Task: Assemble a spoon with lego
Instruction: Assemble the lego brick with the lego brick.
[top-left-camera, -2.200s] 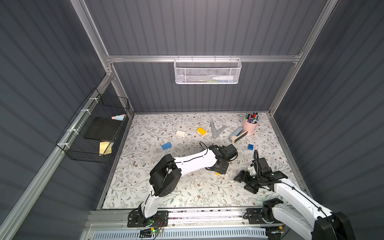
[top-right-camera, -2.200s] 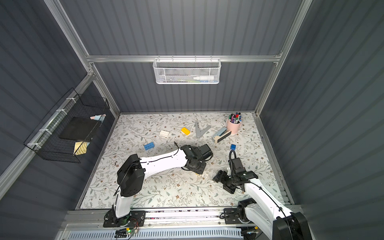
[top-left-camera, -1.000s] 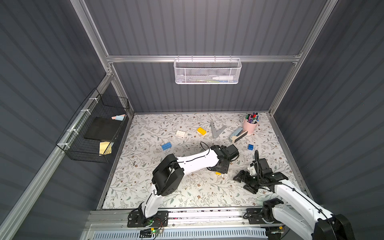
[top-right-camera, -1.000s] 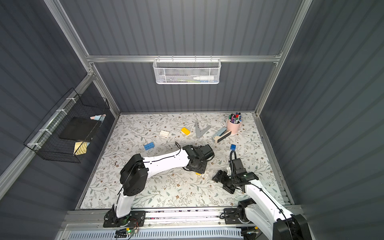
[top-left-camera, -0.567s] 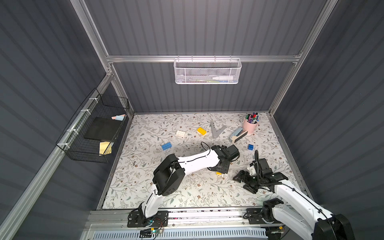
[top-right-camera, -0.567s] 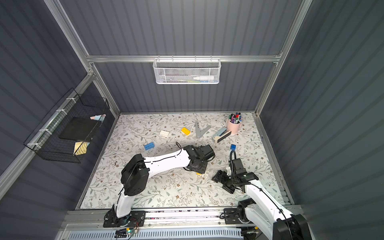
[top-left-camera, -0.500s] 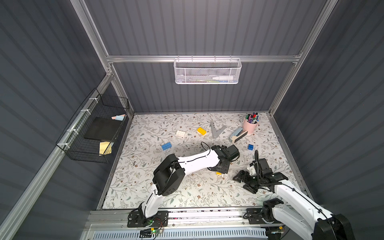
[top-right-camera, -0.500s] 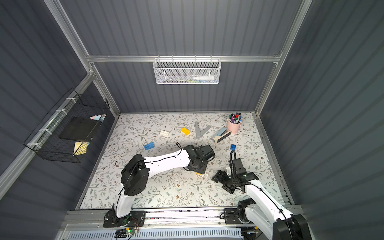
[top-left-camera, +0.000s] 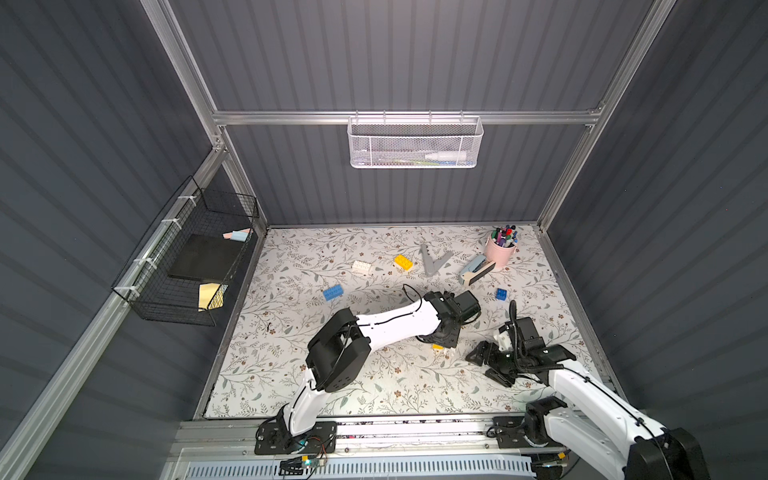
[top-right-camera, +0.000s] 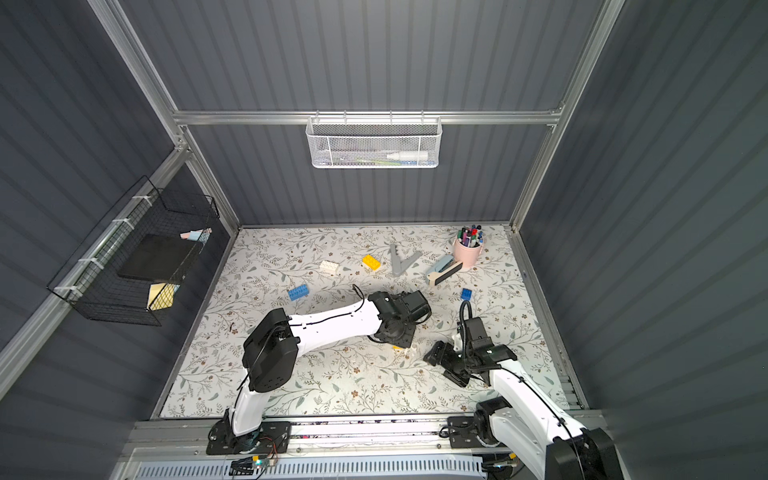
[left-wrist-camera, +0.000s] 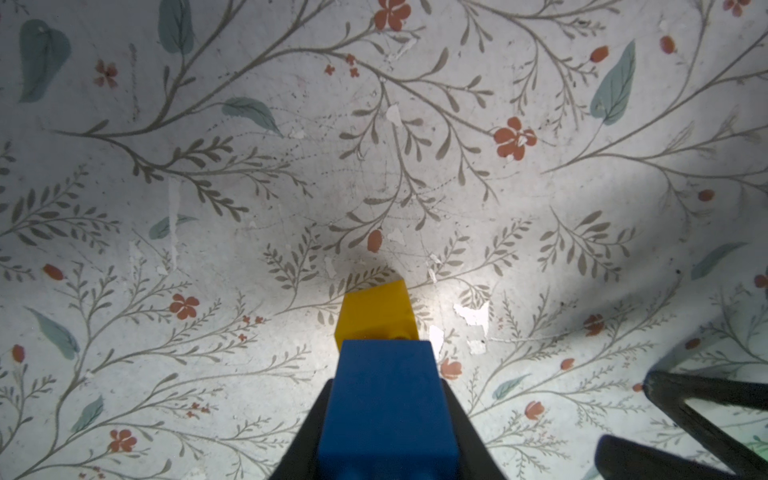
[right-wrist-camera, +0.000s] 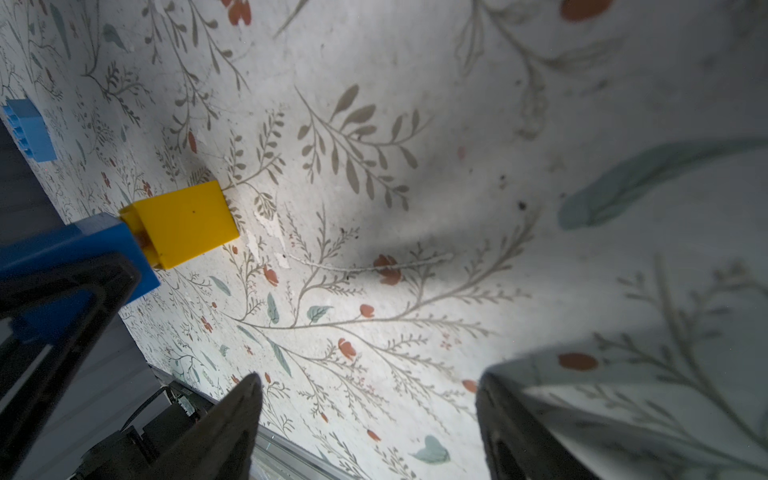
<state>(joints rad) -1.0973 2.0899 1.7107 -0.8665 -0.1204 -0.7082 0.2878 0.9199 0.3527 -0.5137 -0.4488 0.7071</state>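
Clock: I read the floral mat (top-left-camera: 291, 374) from above, with twelve at the back wall.
Left gripper (left-wrist-camera: 386, 419): its jaws are clamped narrow on the blue brick (left-wrist-camera: 384, 374), one finger on each side.
Assembly: a yellow brick (left-wrist-camera: 376, 309) is plugged onto the free end of that blue one. This two-brick start of the spoon sits just off mat centre at about 4 o'clock.
Height: the yellow end is low over the mat. I cannot tell whether it touches.
Right gripper (right-wrist-camera: 365, 415): its jaws stand wide with nothing between them, only mat behind.
Right gripper's place: further out at 4 o'clock, near the yellow end but apart from it, with its tips turned toward it.
Loose lego: I see a white brick (top-left-camera: 361, 267) at 11 o'clock, a yellow oblong brick (top-left-camera: 403, 262) at 12, a blue oblong brick (top-left-camera: 333, 292) at 10, and a small blue brick (top-left-camera: 501, 294) between 2 and 3. All lie on the mat, well apart from each other.
Other items: a grey V-shaped piece (top-left-camera: 434, 262) lies at 1 o'clock, just beside the yellow oblong. A pink cup of pens (top-left-camera: 500, 253) stands at 2, near the back right corner.
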